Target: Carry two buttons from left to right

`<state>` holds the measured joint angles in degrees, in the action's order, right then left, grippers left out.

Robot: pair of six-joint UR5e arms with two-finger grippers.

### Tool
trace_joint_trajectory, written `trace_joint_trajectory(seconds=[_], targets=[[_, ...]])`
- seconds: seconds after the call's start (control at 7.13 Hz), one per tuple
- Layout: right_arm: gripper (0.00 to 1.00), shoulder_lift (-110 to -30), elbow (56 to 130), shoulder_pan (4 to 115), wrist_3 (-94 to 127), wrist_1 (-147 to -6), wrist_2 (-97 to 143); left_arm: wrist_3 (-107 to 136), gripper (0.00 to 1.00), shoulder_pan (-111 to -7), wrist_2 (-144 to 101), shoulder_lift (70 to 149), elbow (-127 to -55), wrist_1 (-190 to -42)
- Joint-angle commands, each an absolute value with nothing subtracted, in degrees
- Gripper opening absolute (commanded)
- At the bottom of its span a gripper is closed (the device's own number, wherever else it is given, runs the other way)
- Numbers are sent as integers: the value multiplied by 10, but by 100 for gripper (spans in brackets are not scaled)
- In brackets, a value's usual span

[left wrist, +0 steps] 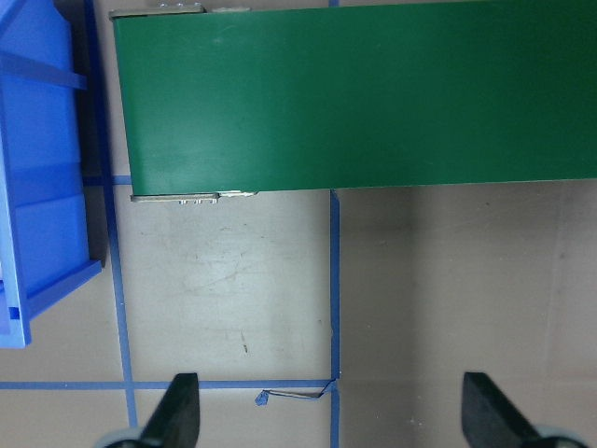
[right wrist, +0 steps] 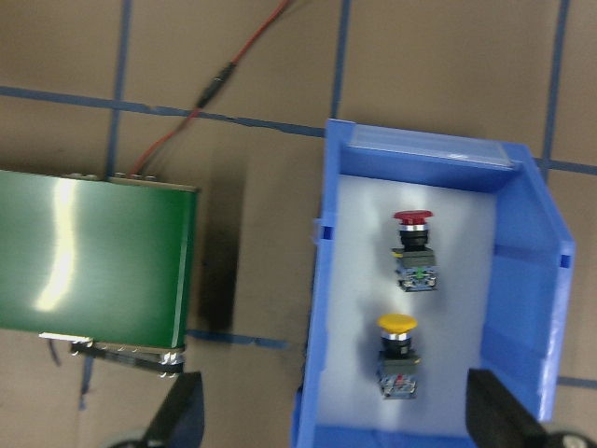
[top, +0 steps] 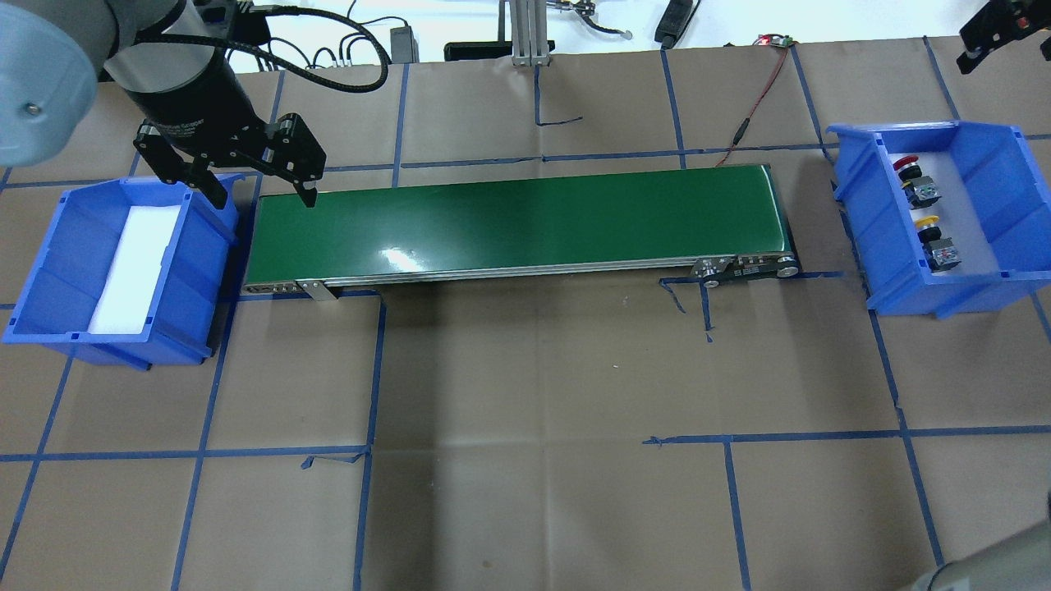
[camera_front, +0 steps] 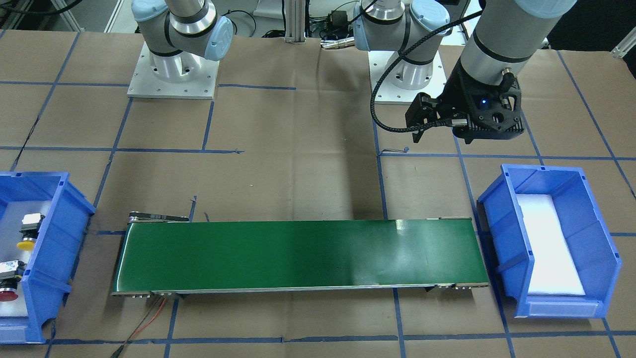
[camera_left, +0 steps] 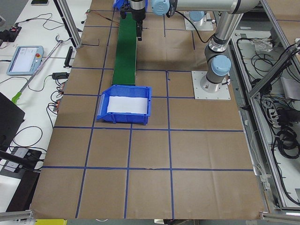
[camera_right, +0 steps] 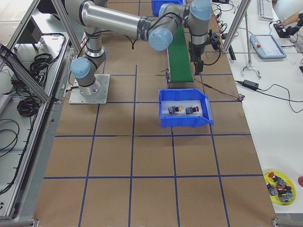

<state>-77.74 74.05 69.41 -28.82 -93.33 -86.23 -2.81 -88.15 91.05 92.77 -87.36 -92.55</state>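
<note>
The red button (right wrist: 413,245) and the yellow button (right wrist: 396,355) lie side by side, apart, on the white liner of the blue bin (right wrist: 541,271) at the robot's right end of the green conveyor belt (top: 517,226). The right jaws hang above the bench (top: 534,410) near this bin, spread apart. The left jaws, also apart, hover over the bench beside the belt, toward its other end and a second blue bin (top: 49,263) with a white pad (top: 135,267).

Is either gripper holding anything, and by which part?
Nothing is held: left gripper and right gripper are open and empty; yellow button and red button lie in the blue bin.
</note>
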Motion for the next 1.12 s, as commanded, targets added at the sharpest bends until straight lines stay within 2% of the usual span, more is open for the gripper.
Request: trace_joint_trajectory(seconds=[0.0,0.28,0.7,0.98], targets=[[100,-833,753,774,-113,-871,-863,-28,100,-882,911,927,-874,-925],[100,-885,807,857,18,-863,-873,-27,100,-882,911,926,-874,-925],[100,-950,929,878,52,-901,-871,-27,100,-882,911,927,-874,-925],[100,-949,930,883,50,-919,-882,-27,100,-882,911,927,-874,-925]])
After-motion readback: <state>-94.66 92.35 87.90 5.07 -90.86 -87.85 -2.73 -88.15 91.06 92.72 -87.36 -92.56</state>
